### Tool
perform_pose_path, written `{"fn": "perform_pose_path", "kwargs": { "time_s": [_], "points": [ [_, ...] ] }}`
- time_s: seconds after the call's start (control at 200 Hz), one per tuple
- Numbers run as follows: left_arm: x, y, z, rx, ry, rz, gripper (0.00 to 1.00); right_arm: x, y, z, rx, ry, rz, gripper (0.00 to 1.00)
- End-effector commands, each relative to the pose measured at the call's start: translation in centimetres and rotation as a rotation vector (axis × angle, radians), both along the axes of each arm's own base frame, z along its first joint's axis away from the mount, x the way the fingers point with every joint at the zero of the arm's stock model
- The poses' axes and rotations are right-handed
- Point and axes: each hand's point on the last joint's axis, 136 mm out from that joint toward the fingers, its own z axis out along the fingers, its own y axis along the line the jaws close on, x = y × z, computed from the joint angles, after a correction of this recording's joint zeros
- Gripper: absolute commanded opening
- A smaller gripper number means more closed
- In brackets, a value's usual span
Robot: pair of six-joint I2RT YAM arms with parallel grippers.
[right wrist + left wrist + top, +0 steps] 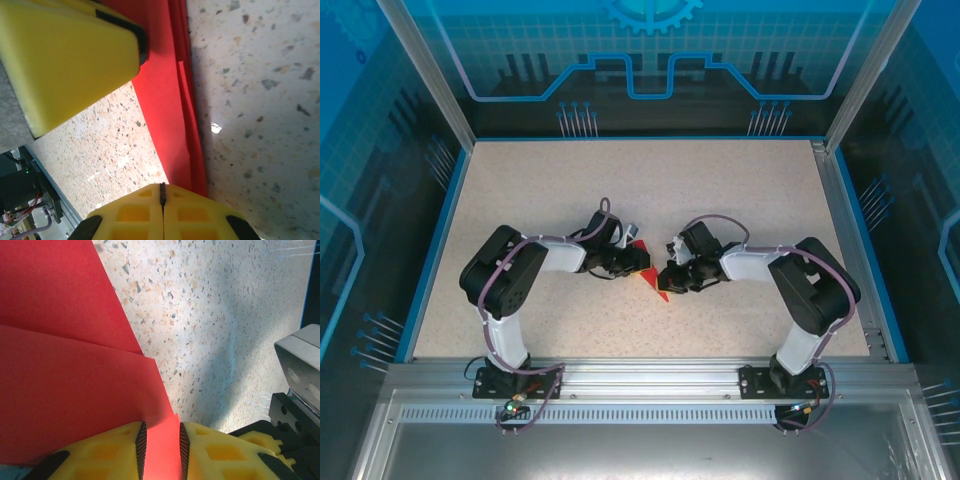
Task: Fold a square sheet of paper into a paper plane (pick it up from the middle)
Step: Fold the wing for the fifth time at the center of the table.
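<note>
Where the paper lies: the square sheet of paper (658, 287), folded narrow, sits near the middle of the table (740, 200), a touch toward the near edge, caught between your two arms.
Left gripper (160, 440): jaws part open, a strip of the red paper showing between the pads.
Right gripper (161, 191): jaws pressed together right at the paper's layered edge; you cannot tell whether a layer is caught between them.
Handling: expect it to be very light and thin, limp where it is a single ply and stiffer along the stacked creases. It will likely slide on the pads under a weak pinch and crumple or tear under a hard one.
Where to hold: your safest grip looks to be the layered fold, about mid-length, rather than a loose flap.
Long axis: from above it runs roughly from the far edge toward the near edge, leaning slightly to the right-hand near corner.
Pointing: the near end looks tapered, but you cannot yet call it a nose.
</note>
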Motion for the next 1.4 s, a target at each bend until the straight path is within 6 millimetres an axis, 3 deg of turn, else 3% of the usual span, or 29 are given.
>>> {"fn": "perform_pose_path", "kwargs": {
  "time_s": [0.0,0.085,0.28,0.41,1.005,1.265,1.395],
  "points": [
    [-0.9,1.0,-3.0,0.097,0.057,0.002,0.27,-1.1,0.6,0.3,-0.005,0.006,0.057,0.06],
    [-0.9,1.0,-3.0,0.098,0.057,-0.001,0.27,-1.2,0.6,-0.1,-0.027,0.009,0.072,0.07],
    [-0.9,1.1,-3.1,0.106,0.057,0.001,0.27,-2.9,-1.8,-3.1,-0.141,0.083,0.057,0.07],
    [-1.0,1.4,-3.4,0.118,0.057,0.008,0.24,-4.0,-2.7,-3.8,-0.127,0.103,0.034,0.07],
    [-1.2,1.7,-4.2,0.136,0.068,0.004,0.21,-5.7,-4.2,-3.1,-0.039,0.114,-0.016,0.11],
    [-1.3,1.7,-4.5,0.142,0.074,-0.002,0.2,-6.0,-4.1,-0.7,0.0,0.052,0.019,0.15],
    [-1.3,1.7,-4.5,0.144,0.074,-0.005,0.2,-6.2,-5.0,-1.5,-0.058,0.056,0.017,0.15]
  ]
}}
